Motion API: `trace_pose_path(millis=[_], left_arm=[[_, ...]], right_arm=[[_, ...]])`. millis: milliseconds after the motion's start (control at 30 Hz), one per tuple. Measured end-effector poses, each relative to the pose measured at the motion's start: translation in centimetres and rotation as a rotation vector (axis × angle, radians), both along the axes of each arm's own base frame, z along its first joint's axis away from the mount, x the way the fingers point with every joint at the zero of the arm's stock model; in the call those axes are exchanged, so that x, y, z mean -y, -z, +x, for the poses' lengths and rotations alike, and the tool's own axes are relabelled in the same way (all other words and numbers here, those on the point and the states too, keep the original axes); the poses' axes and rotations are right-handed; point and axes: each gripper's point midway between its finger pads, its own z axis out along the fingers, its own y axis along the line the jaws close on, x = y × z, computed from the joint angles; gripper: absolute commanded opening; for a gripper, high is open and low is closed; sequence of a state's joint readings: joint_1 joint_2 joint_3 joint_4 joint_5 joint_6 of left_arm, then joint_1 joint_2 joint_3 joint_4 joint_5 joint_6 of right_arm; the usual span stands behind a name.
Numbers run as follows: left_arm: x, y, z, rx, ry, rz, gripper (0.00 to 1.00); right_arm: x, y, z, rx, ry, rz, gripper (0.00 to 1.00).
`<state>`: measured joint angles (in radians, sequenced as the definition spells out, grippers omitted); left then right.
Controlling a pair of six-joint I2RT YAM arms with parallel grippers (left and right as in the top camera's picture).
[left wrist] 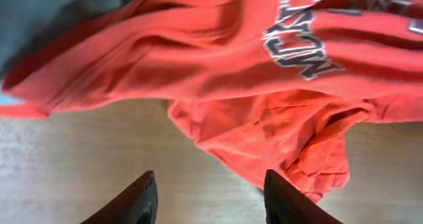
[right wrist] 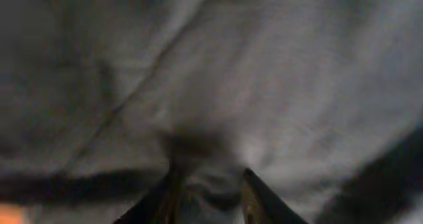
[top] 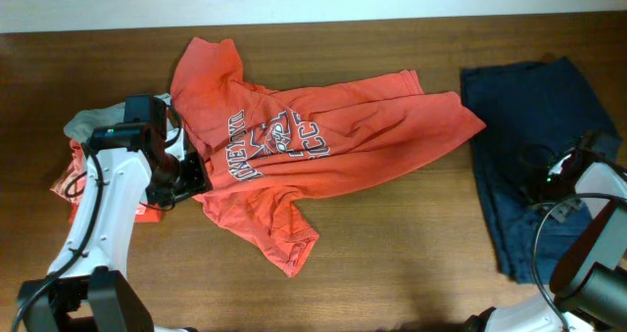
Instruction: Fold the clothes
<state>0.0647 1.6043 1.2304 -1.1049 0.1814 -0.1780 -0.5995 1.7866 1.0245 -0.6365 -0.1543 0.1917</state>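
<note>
Counter [top: 392,244]: dark wood, bearing all items below. Lettered T-shirt [top: 333,146]: coral red with white print, the largest piece. It lies rumpled across the centre of the overhead view, one sleeve thrown up toward 11 o'clock, another flap trailing to 6 o'clock, and the body tapering off toward 3 o'clock. Expect it to be light, limp and without any stiffness. It will sag and drag wherever you do not support it, so take it at a seam, a hem corner or a shoulder, never mid-panel. Navy garment [top: 519,117]: at 3 o'clock, partly flattened, running down toward 5 o'clock. It looks to be a heavier, stiffer cloth, and less likely to bunch under a single pinch. Side heap at 9 o'clock: a pale grey-blue shirt [top: 88,121] with a second coral piece [top: 71,180] beneath it, both crumpled and largely hidden by the left arm. Left fingers [left wrist: 142,197]: spread apart and holding nothing, poised over bare counter just beside the lettered shirt's 9 o'clock edge, with a loose red fold lying straight ahead. You could take that fold, though a hem would give you better control. Right fingers [right wrist: 254,191]: set on the navy garment. The wrist view is blurred, but creases converge between them, and they are still part open, not yet pinching a pucker of that cloth.
</note>
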Motion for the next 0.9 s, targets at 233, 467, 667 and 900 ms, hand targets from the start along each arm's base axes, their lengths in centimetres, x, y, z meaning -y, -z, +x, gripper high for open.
trace_pose_path(millis=[233, 467, 667, 900], left_arm=[[1.6, -0.3, 1.4, 0.077, 0.104, -0.022, 0.51], [3.6, -0.4, 1.6, 0.095, 0.178, -0.032, 0.51], [4.8, -0.4, 1.4, 0.095, 0.218, -0.037, 0.52], [4.8, -0.4, 1.4, 0.096, 0.218, -0.037, 0.52]], right_arm=[[-1.1, -7.3, 6.1, 0.239, -0.164, -0.045, 0.41], [-3.1, -8.1, 8.6, 0.284, -0.318, -0.078, 0.36], [-3.4, -1.0, 9.0, 0.181, -0.357, -0.014, 0.30], [-2.7, 0.2, 9.6, 0.179, -0.380, -0.046, 0.30]])
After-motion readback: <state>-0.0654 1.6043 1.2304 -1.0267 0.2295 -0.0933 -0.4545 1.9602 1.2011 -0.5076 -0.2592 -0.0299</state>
